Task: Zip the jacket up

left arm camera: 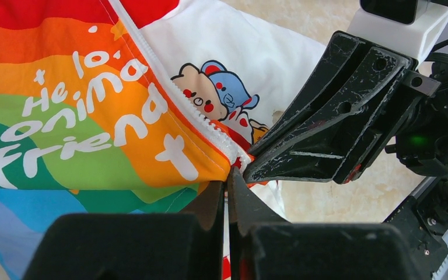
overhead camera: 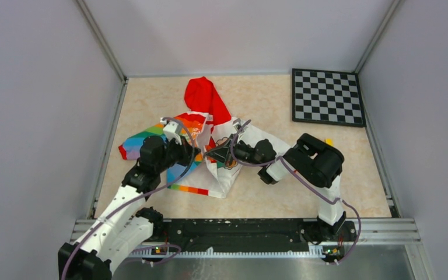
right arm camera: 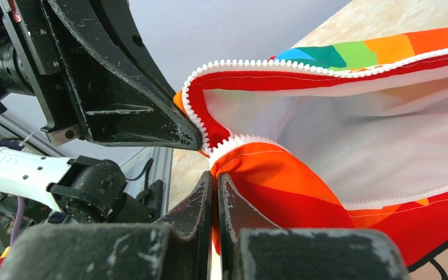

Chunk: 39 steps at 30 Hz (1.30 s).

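The jacket [overhead camera: 210, 146] lies crumpled mid-table, with the red hood [overhead camera: 206, 96] at the back, the rainbow half [overhead camera: 146, 139] on the left and the white printed half [overhead camera: 233, 169] on the right. My left gripper [overhead camera: 201, 154] and right gripper [overhead camera: 217, 153] meet tip to tip over its front opening. In the left wrist view my left gripper [left arm camera: 227, 185] is shut on the jacket's edge beside the white zip teeth [left arm camera: 210, 131], with the right gripper's black fingers [left arm camera: 332, 128] touching the same spot. In the right wrist view my right gripper [right arm camera: 214, 176] is shut on orange fabric [right arm camera: 280, 181] just below the zip teeth [right arm camera: 195, 116]. No zip slider shows.
A black-and-white checkerboard [overhead camera: 328, 97] lies at the back right. Grey walls enclose the table on three sides, with a metal rail [overhead camera: 108, 151] along the left edge. The black base rail [overhead camera: 239, 230] runs along the near edge.
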{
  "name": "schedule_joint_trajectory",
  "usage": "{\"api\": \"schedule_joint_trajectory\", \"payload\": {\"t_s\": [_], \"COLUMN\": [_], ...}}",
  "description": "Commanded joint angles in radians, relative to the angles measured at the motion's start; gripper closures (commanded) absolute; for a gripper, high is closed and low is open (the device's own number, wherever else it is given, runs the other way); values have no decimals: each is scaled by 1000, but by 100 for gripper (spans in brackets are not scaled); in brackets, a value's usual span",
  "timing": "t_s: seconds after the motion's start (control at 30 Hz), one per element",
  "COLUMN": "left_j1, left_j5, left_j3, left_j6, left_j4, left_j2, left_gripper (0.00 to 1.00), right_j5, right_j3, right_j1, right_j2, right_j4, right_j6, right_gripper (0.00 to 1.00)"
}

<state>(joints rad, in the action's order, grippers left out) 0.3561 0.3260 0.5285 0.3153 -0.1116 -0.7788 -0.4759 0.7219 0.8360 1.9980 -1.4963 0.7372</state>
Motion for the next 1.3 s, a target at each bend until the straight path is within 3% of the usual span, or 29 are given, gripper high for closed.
{"api": "schedule_joint_trajectory", "payload": {"t_s": [0.0,0.37,0.63,0.87,1.0,1.27], "left_j1": [-1,-11,-106,-131,-136,-153], "left_j5": [31,64,202,225,201,182], "left_j3": [-15,46,12,38,73,97], "left_j6": [26,107,159,183,191,230], "left_j4": [30,-51,-16,-34,-73,-140], "left_j2": [32,-20,5,-18,-36,-24], "left_gripper": [100,100,100,100,84,34], "right_j5": [12,-57,-61,-73,-78,-88], "right_j3": [43,39,57,41,39,38], "right_j1": [10,3,-12,-11,-11,-11], "right_j2": [-32,-63,-79,-63,-51,-50], "right_j4": [-228,-229,-228,-228,-228,-228], "right_j6": [3,-11,-4,-13,-16,-19], "right_gripper": [100,100,100,100,100,100]}}
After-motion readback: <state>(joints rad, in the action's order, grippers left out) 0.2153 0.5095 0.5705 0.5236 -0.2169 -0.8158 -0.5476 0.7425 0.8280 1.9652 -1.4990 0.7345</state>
